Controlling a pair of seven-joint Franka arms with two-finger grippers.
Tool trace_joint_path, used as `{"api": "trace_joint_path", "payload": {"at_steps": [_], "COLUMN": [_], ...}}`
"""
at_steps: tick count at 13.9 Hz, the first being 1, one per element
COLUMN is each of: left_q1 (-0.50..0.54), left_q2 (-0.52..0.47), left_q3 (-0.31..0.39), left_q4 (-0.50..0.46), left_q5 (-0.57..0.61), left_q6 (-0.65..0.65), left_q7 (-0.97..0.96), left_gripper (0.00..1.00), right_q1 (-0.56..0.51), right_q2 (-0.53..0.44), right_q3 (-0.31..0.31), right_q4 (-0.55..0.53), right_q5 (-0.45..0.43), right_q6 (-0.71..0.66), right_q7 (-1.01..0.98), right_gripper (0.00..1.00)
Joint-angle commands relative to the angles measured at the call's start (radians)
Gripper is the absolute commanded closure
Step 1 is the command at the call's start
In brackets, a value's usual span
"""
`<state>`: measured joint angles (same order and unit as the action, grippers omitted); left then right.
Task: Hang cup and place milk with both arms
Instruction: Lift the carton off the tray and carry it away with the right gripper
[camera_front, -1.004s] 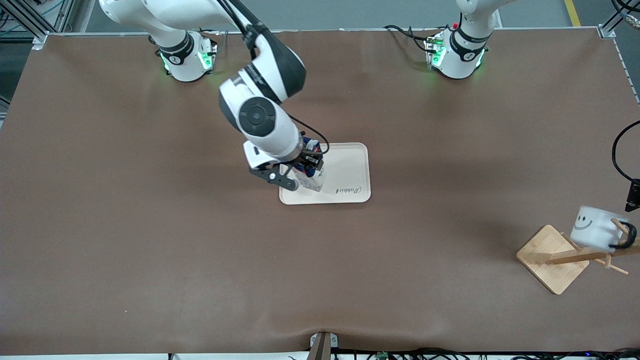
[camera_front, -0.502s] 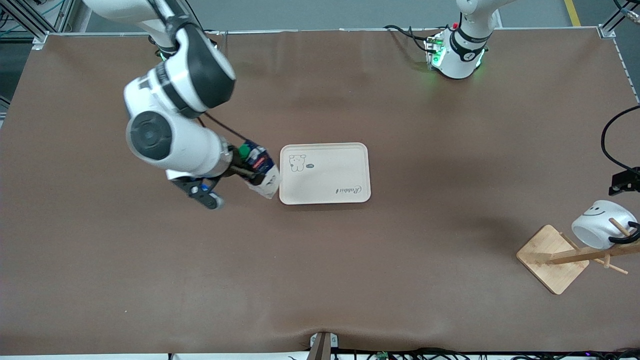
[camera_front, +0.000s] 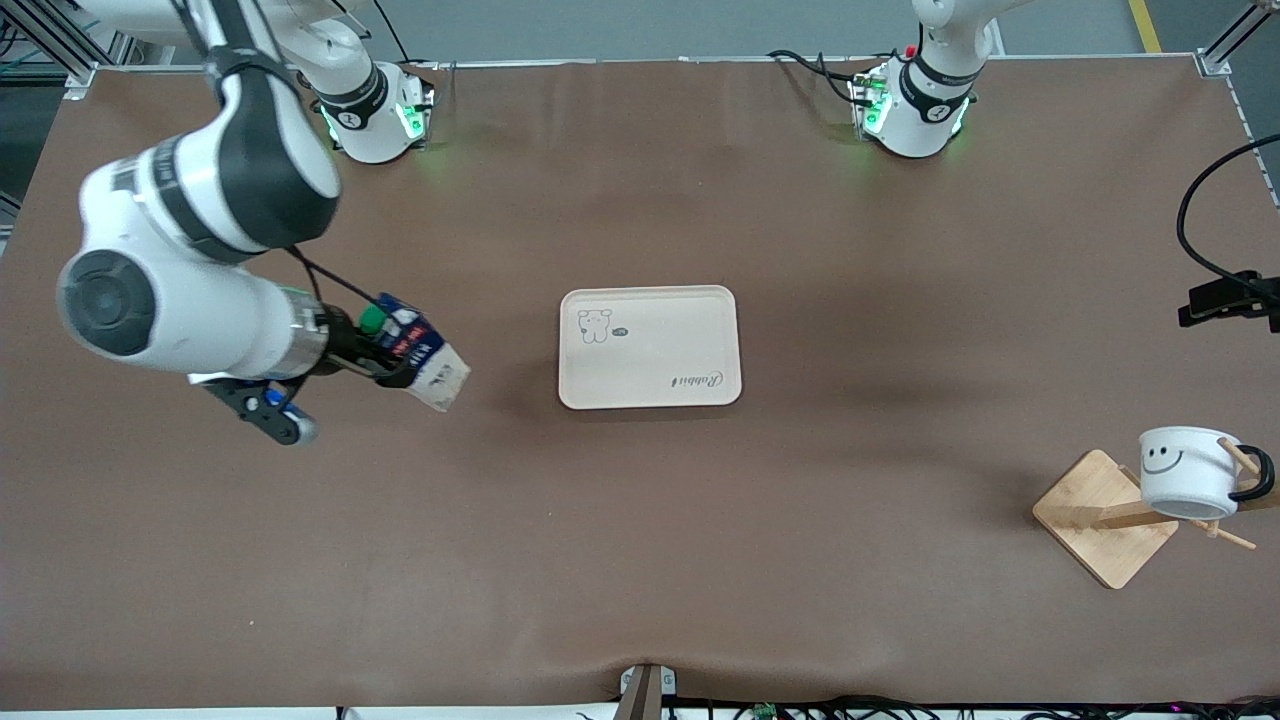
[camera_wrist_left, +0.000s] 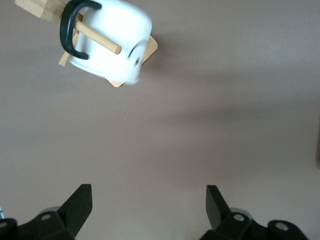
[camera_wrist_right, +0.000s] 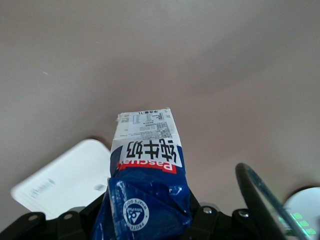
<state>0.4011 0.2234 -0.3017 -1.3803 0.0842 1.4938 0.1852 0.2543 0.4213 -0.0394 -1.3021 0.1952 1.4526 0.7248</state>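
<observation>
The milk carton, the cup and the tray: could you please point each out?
milk carton (camera_front: 425, 362), front view, its blue and white side.
cup (camera_front: 1185, 472), front view, its white wall under the smiley.
tray (camera_front: 650, 385), front view, its bare floor.

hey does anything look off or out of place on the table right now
Yes. The milk is not on the tray: the right gripper holds it tilted in the air, toward the right arm's end of the table. The cup hangs by its handle on the wooden rack, with the left gripper open and clear of it.
</observation>
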Motion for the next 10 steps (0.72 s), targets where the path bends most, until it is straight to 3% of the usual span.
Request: {"api": "trace_joint_path", "payload": {"at_steps": [1,5,8,10], "left_q1": [0.004,0.001,0.001,-0.004], "left_q2": [-0.019,-0.021,-0.019,-0.018], "left_q3": [-0.010,-0.037,-0.039,-0.046], "left_q4": [-0.006,-0.006,-0.005,-0.005], "left_q5": [-0.014,0.000,0.002,0.002], "left_q6": [-0.017,-0.020,-0.021,-0.021], "left_q7": [-0.018,-0.065,-0.078,-0.107], "left_gripper": [0.00,0.00,0.00,0.00], "right_q1": [-0.111,-0.194,-0.253,-0.311], "right_q2": [-0.015,-0.061,-0.130,-0.168], "right_q3": [0.010,0.013,0.012,0.013], "right_q4": [-0.038,-0.152,-0.320,-0.460], "right_q5": [-0.019,-0.195,-0.210,-0.227], "right_q6": [-0.055,0.046,0.112,0.272], "right_q7": [-0.308,-0.428,-0.527,-0.661], "right_gripper": [1.00,1.00,1.00,1.00]}}
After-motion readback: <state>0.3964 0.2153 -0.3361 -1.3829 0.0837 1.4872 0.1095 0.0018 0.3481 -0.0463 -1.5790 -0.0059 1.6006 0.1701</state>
